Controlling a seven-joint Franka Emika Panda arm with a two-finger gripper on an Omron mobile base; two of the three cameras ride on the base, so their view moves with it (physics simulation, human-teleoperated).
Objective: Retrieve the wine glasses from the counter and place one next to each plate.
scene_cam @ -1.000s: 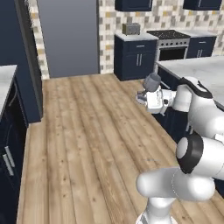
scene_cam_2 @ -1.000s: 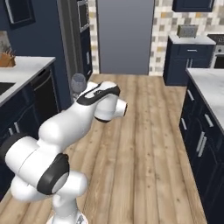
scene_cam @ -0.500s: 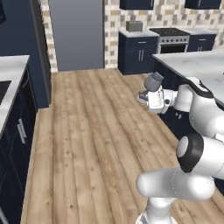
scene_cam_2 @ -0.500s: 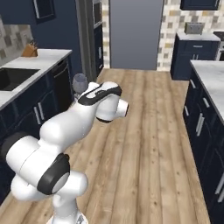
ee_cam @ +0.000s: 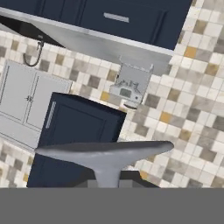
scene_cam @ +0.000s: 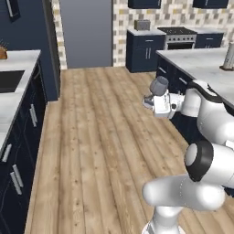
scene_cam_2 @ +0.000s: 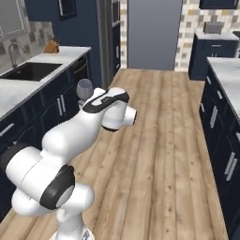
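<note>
1. Glass is riding in the gripper, out in the open aisle over the wood floor, its greyish bowl sitting above the white hand.
2. Jaws are standing nearly closed, pinching the glass low down by its stem; in the hand view its round foot is spreading wide just above the fingertips.
3. Arm is reaching from the right side toward the middle of the aisle, with the hand turned so the glass is standing roughly upright.
4. From the right base view the glass is showing just past the arm's white elbow, in front of the navy cabinets under the sink.
5. Sink table, marble with a black basin, is running along the left wall, a tap rising at its far edge and a brown knife block sitting further along, well apart from the glass.
6. Island table is lying on the right, the arm hanging just beside its near corner; a tall grey thing is standing on it, too blurred to name.
7. Stove and a small navy cabinet with a toaster are sitting at the far tiled wall, beside a tall grey door.
</note>
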